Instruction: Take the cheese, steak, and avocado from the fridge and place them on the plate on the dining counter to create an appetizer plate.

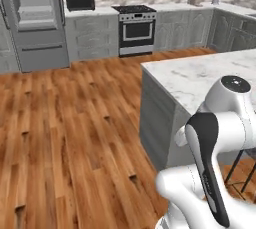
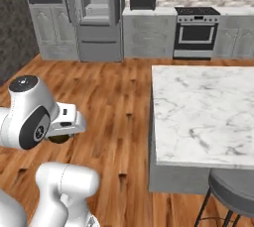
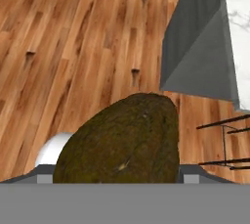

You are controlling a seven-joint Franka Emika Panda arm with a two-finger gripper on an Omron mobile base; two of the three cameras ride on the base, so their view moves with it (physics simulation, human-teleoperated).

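The avocado [image 3: 122,140], a dark brown-olive rounded ball, sits large and close at the bottom of the hand view, above the wooden floor. My gripper [image 2: 60,136] is shut on the avocado [image 2: 60,139], which shows as a dark lump under the white hand in the right base view. The dining counter [image 1: 200,73], a white marble slab on a grey base, lies to the right of the arm, and its corner [image 3: 200,47] is ahead of the hand. The fridge [image 1: 35,18] stands far back at the wall with pale shelves showing [image 2: 96,8]. Plate, cheese and steak are out of view.
Wooden floor [image 1: 75,123] stretches between me and the far wall. A stove [image 1: 136,28] and grey cabinets line that wall. A round grey stool [image 2: 233,191] stands at the near side of the dining counter [image 2: 203,112], its thin black legs [image 3: 224,140] close to the hand.
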